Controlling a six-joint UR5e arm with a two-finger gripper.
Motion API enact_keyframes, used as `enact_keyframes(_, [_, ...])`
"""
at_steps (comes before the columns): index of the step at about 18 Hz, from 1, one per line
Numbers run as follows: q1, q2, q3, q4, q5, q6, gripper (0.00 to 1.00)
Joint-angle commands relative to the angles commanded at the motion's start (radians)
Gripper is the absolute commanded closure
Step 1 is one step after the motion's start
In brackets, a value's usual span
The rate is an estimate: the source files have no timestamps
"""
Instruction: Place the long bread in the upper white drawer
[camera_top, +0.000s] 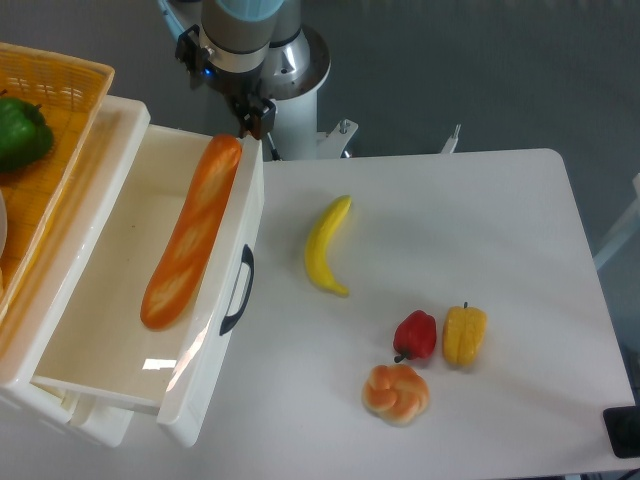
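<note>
The hand (252, 115) hangs from the arm at the back edge of the counter (480, 250), directly above the far tip of the bread (190, 235). Its dark fingers sit at or just over that tip; whether they touch it, and whether they are spread or closed, cannot be told from this view.

The bread is a long, glossy orange-brown loaf with paler slash marks along its top. It lies lengthwise inside the open drawer (100, 330), close to the front panel, its far end raised near the drawer's rim and its near end down on the white floor. The drawer is deep, white and rectangular, with a dark curved handle slot (237, 290) in its front.

Beside the drawer, to the left, a yellow wicker basket (60, 85) holds a green pepper (20, 130). On the counter lie a banana (327, 245), near the drawer front, and farther off a red pepper (416, 335) beside a yellow pepper (464, 335), with a knotted bun (397, 392) just below them.
</note>
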Motion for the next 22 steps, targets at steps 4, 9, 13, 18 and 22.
enact_keyframes(4, [-0.002, -0.006, 0.003, 0.000, -0.015, -0.005, 0.00])
enact_keyframes(9, [-0.003, -0.011, 0.005, 0.000, -0.015, -0.009, 0.00])
enact_keyframes(13, [-0.006, -0.023, 0.005, 0.017, -0.017, -0.011, 0.00])
enact_keyframes(18, [-0.008, -0.032, 0.011, 0.043, -0.058, -0.015, 0.00])
enact_keyframes(22, [-0.008, -0.038, 0.012, 0.057, -0.075, -0.032, 0.00])
